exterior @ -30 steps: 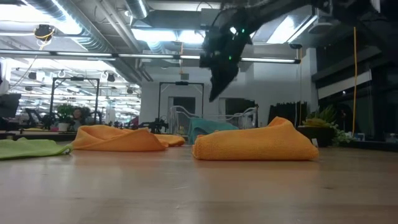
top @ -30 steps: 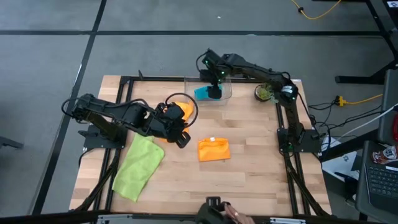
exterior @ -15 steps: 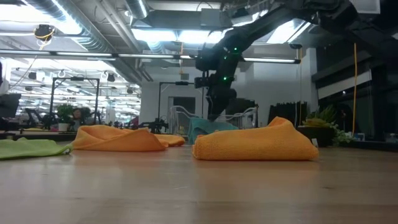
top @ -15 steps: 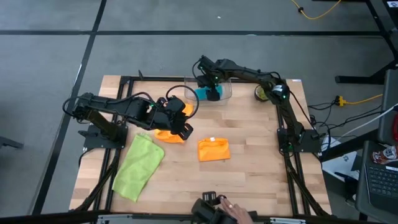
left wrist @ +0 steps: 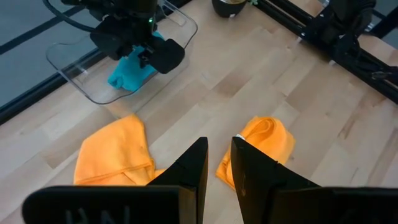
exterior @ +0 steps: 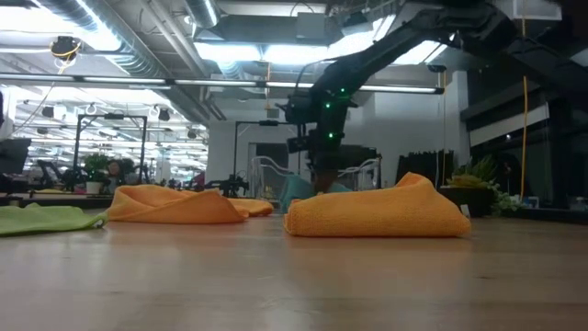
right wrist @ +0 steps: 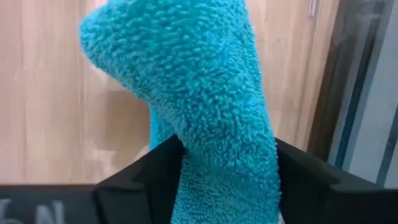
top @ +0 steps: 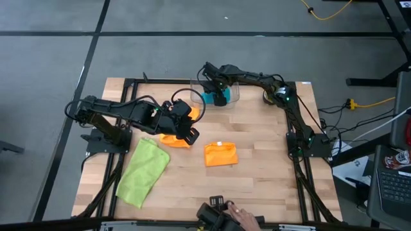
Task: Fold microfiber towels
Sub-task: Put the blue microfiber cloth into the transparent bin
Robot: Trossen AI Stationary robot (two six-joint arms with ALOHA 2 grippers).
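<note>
A pale wooden table (top: 257,173) is sitting on grey floor, with a lit workshop behind it. At its far edge a clear plastic bin (left wrist: 81,93) is holding the teal towel (right wrist: 205,112), which is bulging up between the right gripper (top: 220,95) fingers as they straddle it. The left gripper (left wrist: 219,163), fingers narrow and empty, is hovering above the loose orange towel (top: 174,137). Beyond its fingertips the folded orange towel (top: 220,154) is lying; the green towel (top: 142,172) is lying well apart.

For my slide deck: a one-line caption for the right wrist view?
Right gripper closing around a fold of teal towel between its dark fingers.
</note>
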